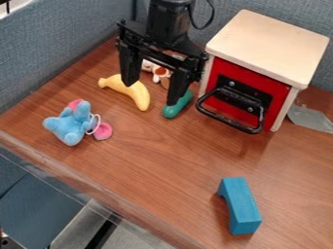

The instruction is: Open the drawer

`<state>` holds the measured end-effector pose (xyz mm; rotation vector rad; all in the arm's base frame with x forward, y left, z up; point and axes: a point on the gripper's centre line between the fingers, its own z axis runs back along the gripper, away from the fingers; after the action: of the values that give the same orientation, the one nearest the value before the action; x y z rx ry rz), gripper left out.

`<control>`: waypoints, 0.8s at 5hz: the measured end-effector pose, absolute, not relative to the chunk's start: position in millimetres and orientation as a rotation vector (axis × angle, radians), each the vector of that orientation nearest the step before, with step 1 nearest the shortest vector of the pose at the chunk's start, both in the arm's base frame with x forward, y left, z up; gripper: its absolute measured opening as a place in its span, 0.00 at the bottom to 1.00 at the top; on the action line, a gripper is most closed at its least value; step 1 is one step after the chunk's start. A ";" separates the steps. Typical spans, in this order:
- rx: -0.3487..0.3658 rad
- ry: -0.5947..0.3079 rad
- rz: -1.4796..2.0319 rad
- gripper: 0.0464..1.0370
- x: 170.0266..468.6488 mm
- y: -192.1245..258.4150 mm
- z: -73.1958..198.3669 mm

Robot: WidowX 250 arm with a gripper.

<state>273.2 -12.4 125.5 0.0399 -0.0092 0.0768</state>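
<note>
Red-fronted drawer shut in its pale wooden cabinet.
We've got the black two-finger end effector spread beside it, partly hiding a brown-and-white toy whose shape we can't make out; black arm cut off up top, flat grey sheet cropped at right. Brown wood-grain bench, blue-grey fabric partitions behind.

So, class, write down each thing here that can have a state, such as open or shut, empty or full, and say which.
Drawer, shut.
Gripper, open and empty.
Handle, standing out from the drawer front.
Banana, lying down.
</note>
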 end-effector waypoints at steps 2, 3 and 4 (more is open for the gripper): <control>0.038 0.011 -0.054 0.45 285.0 -30.7 114.9; 0.053 0.023 -0.150 0.75 293.5 -40.4 111.4; 0.114 0.128 -0.235 0.96 300.8 -47.3 101.1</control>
<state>300.8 -47.3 101.1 0.1142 0.1284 -0.2345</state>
